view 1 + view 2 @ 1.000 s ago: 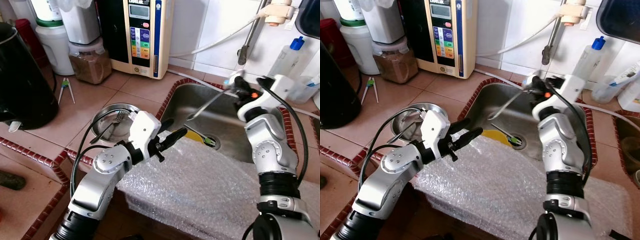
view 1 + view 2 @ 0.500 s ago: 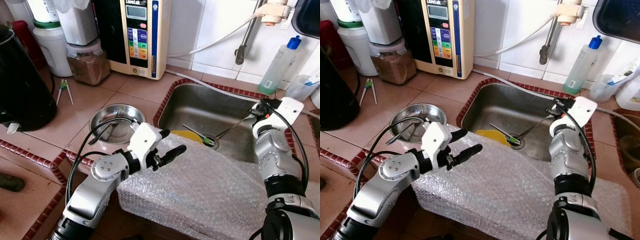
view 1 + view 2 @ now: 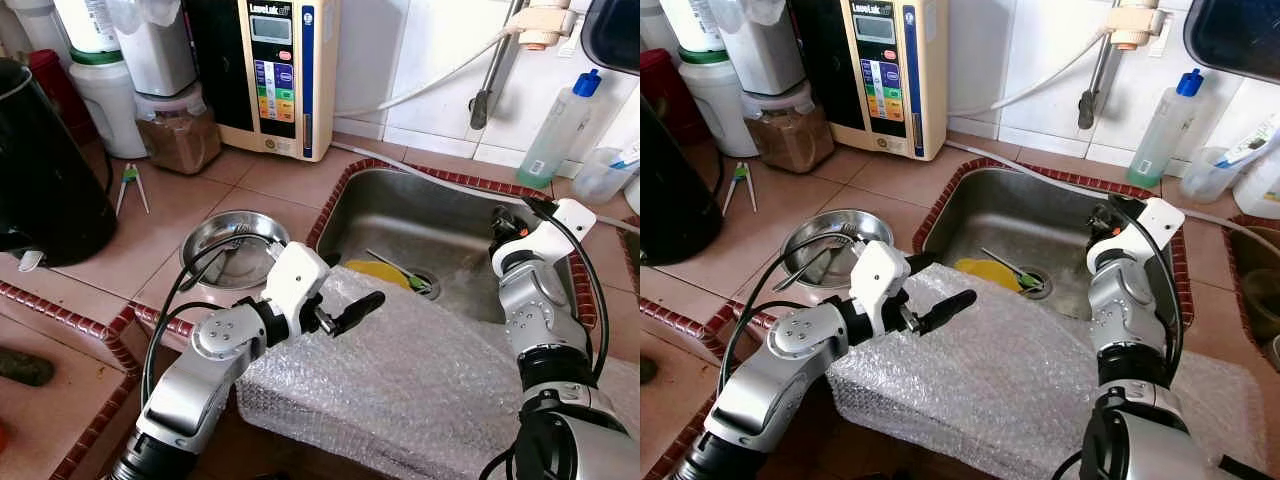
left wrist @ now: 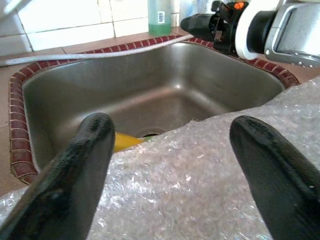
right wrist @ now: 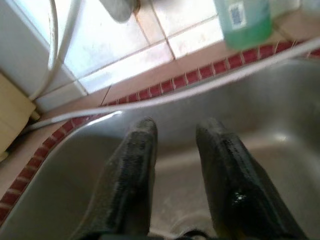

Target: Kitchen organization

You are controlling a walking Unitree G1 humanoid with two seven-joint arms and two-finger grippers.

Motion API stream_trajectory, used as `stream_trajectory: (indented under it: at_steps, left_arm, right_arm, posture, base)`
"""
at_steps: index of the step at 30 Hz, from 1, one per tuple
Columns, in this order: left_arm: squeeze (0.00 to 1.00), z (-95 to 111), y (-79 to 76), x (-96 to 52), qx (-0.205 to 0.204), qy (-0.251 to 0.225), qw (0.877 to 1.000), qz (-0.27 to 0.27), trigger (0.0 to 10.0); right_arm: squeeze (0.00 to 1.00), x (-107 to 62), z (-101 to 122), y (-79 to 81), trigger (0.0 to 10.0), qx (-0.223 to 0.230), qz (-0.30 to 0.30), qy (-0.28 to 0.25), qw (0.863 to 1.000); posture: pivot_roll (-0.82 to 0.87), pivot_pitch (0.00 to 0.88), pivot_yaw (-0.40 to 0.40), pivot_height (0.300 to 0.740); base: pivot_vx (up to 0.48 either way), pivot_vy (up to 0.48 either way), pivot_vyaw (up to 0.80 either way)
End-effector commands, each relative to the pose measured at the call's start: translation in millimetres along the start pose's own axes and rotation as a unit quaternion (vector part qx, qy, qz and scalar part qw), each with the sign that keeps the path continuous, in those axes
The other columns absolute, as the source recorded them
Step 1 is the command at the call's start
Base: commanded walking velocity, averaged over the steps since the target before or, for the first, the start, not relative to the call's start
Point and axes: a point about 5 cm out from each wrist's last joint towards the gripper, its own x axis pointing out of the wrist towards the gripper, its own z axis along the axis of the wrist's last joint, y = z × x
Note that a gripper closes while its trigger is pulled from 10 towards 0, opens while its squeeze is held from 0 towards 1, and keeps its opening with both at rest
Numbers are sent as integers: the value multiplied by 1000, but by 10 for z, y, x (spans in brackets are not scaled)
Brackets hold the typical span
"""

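A tiled kitchen counter holds a steel sink (image 3: 400, 215) with a red-brick rim. A sheet of bubble wrap (image 3: 420, 370) is draped over the sink's near edge and the counter front.

The left gripper (image 3: 350, 300) hovers just above the far left part of the bubble wrap, pointing toward the sink. In the left wrist view its two black fingers (image 4: 85, 165) are spread wide with nothing between them; the bubble wrap lies below them and the sink basin beyond.

The right gripper (image 3: 498, 228) is at the sink's right rim, aimed into the basin. In the right wrist view its fingers (image 5: 135, 170) stand a narrow gap apart, empty, over the steel basin. That view also shows the white wall tiles, a thin hose running along the rim, and the foot of a green bottle (image 5: 242, 20), things the head views show from farther off.

The head views also show a yellow item (image 3: 375, 272) and a green-tipped utensil (image 3: 400, 273) lying by the drain, a round steel bowl (image 3: 232, 245) with a utensil in it on the counter to the left of the sink, a cream-coloured appliance (image 3: 285, 70) against the wall, a jar of brown powder (image 3: 178, 125), and a black kettle (image 3: 40, 170) at the far left.
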Motion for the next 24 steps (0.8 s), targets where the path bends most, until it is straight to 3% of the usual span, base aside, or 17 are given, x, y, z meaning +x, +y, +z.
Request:
stream_trajectory:
  at_steps: [1, 3, 5, 9, 11, 13, 15, 24]
  left_arm:
    - [1000, 13, 31, 14, 7, 4, 1000, 9, 10000]
    - [1000, 12, 36, 14, 6, 4, 1000, 14, 10000]
    - [1000, 8, 45, 12, 2, 4, 1000, 22, 10000]
    - [1000, 29, 108, 10, 2, 0, 999, 49, 10000]
    - [1000, 96, 236, 26, 11, -21, 995, 95, 10000]
    - [1000, 143, 349, 34, 28, -31, 990, 137, 10000]
    - [1000, 188, 509, 26, 39, -36, 981, 185, 10000]
    - [1000, 242, 872, -23, 45, -26, 956, 290, 10000]
  right_arm:
    - [1000, 36, 43, 45, 10000, 16, 12, 5, 1000]
    - [1000, 45, 25, 91, 10000, 14, 24, 12, 1000]
    - [1000, 47, 83, 117, 10000, -9, 24, -17, 1000]
    - [1000, 50, 122, 226, 10000, -8, 53, -30, 998]
    - [1000, 31, 137, 357, 10000, -29, 94, -43, 994]
    - [1000, -1, 145, 487, 10000, -8, 145, -50, 988]
    - [1000, -80, 147, 714, 10000, -46, 210, -63, 974]
    - [1000, -328, 16, 1060, 10000, -61, 315, -58, 945]
  posture:
    - [-25, 23, 17, 740]
    - [-23, 22, 15, 740]
    - [-15, 18, 10, 740]
    - [-17, 16, 10, 740]
    - [-15, 16, 7, 740]
    - [-13, 16, 6, 740]
    - [-16, 17, 7, 740]
    - [-19, 24, 18, 740]
  base:
    - [0, 0, 0]
    - [0, 0, 0]
    - [0, 0, 0]
    - [0, 0, 0]
    - [0, 0, 0]
    - [0, 0, 0]
    - [0, 0, 0]
    - [0, 0, 0]
